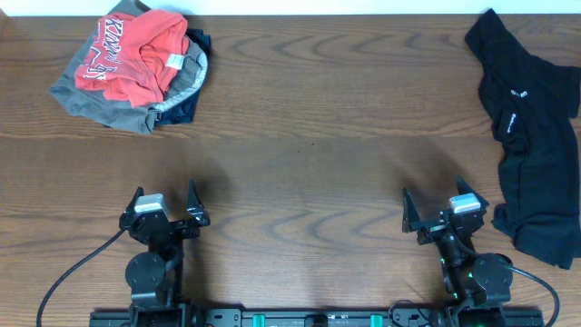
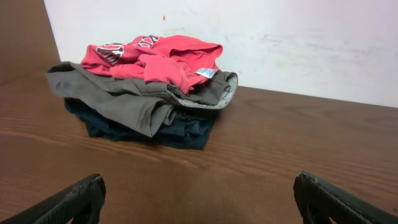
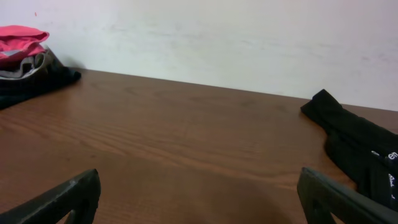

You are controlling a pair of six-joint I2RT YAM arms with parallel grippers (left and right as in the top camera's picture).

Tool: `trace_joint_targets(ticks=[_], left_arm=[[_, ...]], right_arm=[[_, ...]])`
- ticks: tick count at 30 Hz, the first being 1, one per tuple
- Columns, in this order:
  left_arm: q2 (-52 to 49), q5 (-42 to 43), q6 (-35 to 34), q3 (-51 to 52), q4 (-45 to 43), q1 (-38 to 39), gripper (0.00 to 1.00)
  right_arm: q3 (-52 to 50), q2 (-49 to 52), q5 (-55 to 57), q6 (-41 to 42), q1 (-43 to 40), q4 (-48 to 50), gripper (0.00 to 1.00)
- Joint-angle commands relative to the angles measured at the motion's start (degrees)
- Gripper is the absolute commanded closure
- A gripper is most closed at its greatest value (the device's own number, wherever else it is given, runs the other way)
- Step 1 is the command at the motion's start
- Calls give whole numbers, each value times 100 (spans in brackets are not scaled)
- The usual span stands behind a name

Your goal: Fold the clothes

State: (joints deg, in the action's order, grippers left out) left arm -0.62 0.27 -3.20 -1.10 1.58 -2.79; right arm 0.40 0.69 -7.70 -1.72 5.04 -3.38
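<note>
1. Both are parked at 8 and 4 o'clock, spread wide and empty: left gripper (image 1: 165, 193), right gripper (image 1: 434, 195).
2. The black garment (image 1: 531, 154) lies crumpled at 3 o'clock on the tabletop (image 1: 309, 136) and runs off the overhead view's edge. I can't see its whole outline, so I might pinch two layers and drag a wad.
3. It looks like soft fabric, so a shallow pinch probably slips.
4. The pile of coloured clothing (image 1: 136, 64) at 10 o'clock sits on the left gripper's side. It's an easy wrong target.
</note>
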Motion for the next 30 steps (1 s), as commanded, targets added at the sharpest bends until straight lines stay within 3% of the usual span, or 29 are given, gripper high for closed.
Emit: trace_joint_targets(ticks=[1,15,30], left_arm=[[2,-72,-52,85,262,2,2],[2,-70,-55,85,262,2,2],[-4,387,-55,85,107,2,2]], right_arm=[[-9,-4,-2,81,-85,-20,1],[-9,-4,310,79,-87,-31,1],[-9,-4,297,81,-87,887,1]])
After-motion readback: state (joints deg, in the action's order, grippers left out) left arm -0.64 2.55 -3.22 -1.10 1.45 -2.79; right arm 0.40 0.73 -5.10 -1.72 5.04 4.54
